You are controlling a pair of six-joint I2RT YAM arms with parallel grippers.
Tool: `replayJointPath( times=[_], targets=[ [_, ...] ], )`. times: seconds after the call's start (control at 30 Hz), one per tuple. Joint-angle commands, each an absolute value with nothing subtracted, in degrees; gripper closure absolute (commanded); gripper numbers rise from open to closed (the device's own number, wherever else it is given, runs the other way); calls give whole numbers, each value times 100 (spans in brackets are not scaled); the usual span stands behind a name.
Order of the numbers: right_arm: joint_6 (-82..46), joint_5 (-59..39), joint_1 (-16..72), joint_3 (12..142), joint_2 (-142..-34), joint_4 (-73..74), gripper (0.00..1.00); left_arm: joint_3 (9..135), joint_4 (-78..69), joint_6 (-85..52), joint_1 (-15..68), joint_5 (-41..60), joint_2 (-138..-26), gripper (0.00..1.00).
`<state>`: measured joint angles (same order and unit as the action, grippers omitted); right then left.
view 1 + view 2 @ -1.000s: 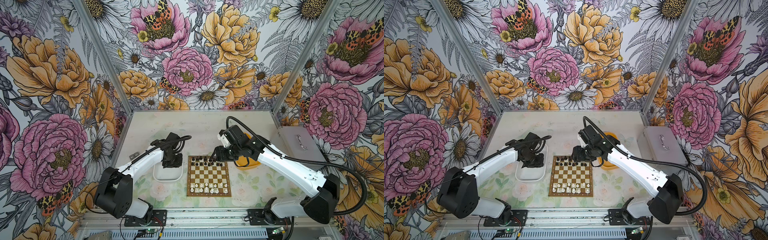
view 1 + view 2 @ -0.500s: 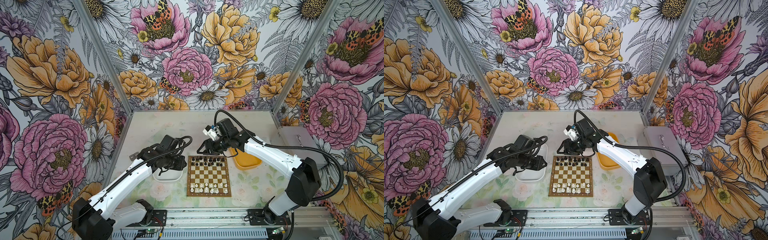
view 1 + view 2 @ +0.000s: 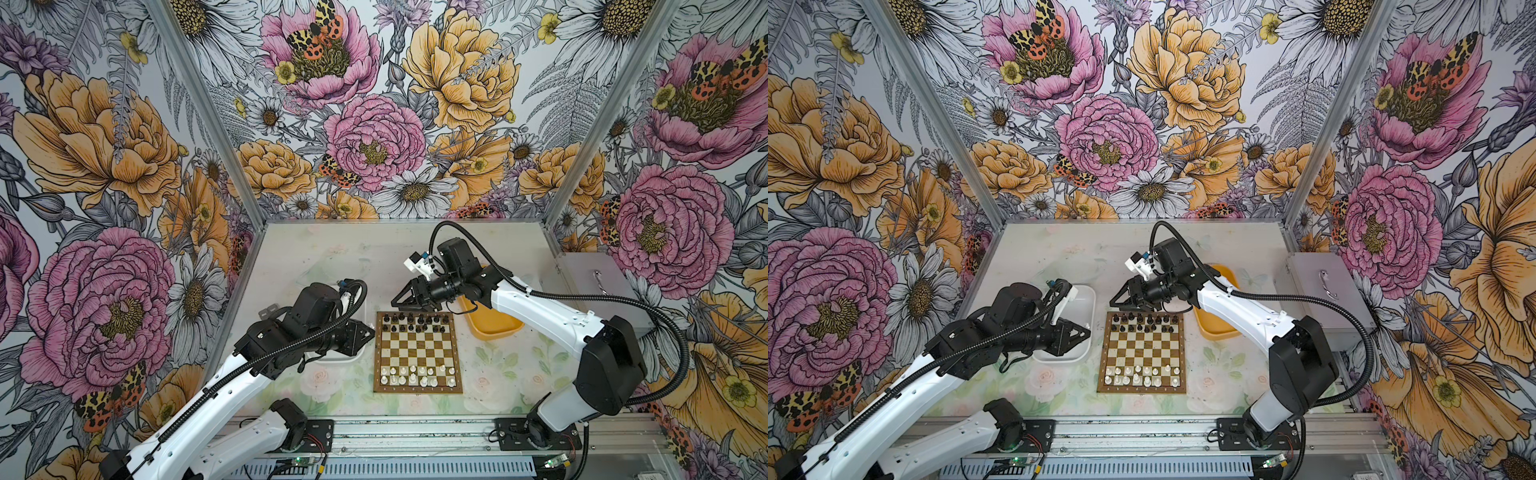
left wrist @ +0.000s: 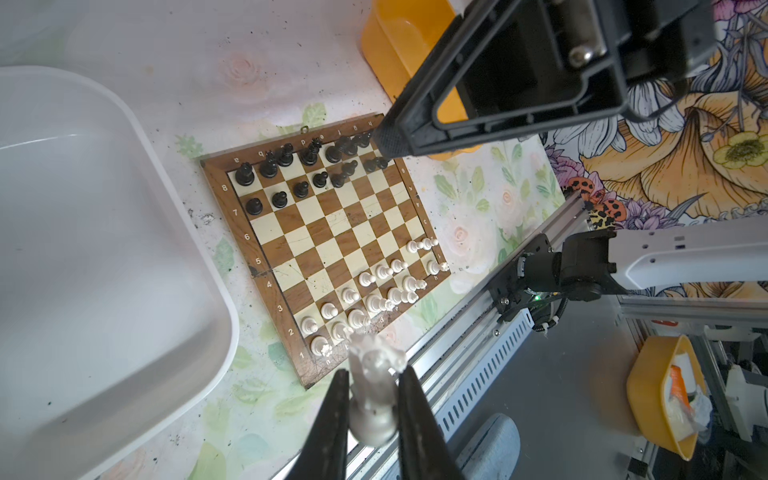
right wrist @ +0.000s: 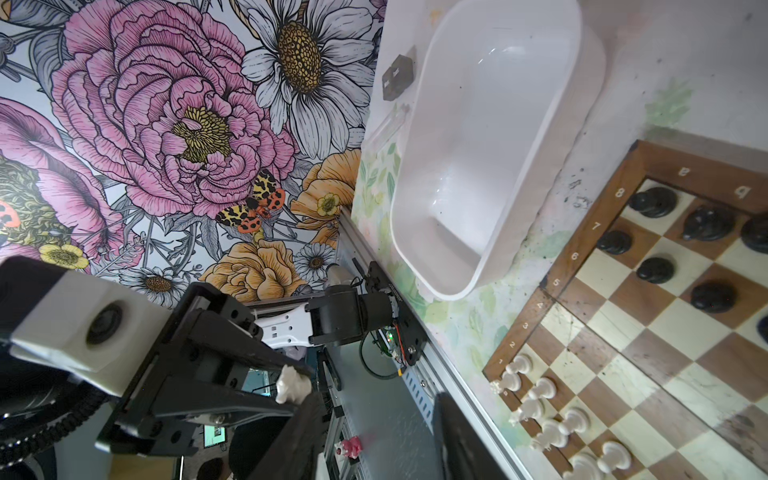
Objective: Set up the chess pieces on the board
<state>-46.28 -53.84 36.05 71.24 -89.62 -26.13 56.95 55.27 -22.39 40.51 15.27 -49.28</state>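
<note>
two trays (image 3: 1082, 300) (image 3: 1216, 328), one board (image 3: 1142, 345), one gripped piece (image 4: 371, 395)

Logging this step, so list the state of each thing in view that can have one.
left pincer: shut on a white chess piece, held in the air.
right pincer: open, empty.
board: flat, end rows filled but for one gap on the white side.
black pieces: upright.
white tray: empty where visible.
yellow tray: partly hidden by the right arm.
grey box: lid shut.
</note>
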Motion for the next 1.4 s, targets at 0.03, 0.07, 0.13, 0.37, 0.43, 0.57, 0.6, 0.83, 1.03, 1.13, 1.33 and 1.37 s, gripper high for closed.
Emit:
replayJointPath(
  times=[0.03,0.07,0.13,0.37,0.43,0.57,0.6,0.83,1.03,1.13,1.33,1.37],
  targets=[
    [-4993,-5729,3738,7361,-8748,-2273,59,5684,5484,-2323,4223,1488,-4939,97],
    [-5017,-5801,3772,7410,-8756,-2265,60,5695,5484,-2334,4249,1463,-4956,97],
    [-5044,-5910,3844,7453,-8767,-2269,61,5721,5459,-2321,4284,1433,-4974,97],
    [-5054,-6118,4114,7479,-8845,-2268,67,5770,5418,-2338,4355,1371,-5023,97],
    [-5037,-6120,4178,7445,-8895,-2276,68,5792,5423,-2338,4355,1362,-5027,97],
    [-5001,-6116,4249,7366,-8954,-2268,71,5801,5423,-2352,4352,1345,-5034,98],
    [-5001,-6120,4277,7357,-8960,-2273,71,5801,5423,-2349,4358,1349,-5036,98],
    [-4932,-6082,4313,7226,-9041,-2274,71,5845,5423,-2355,4364,1334,-5062,99],
    [-4896,-6106,4332,7172,-9100,-2276,72,5879,5423,-2364,4398,1318,-5063,99],
    [-4887,-6095,4353,7151,-9108,-2282,72,5897,5423,-2364,4403,1317,-5080,99],
    [-4888,-6085,4400,7088,-9158,-2285,73,5924,5423,-2347,4429,1344,-5132,100],
    [-4883,-6076,4403,7093,-9165,-2287,73,5924,5423,-2350,4434,1336,-5141,100]
  ],
)
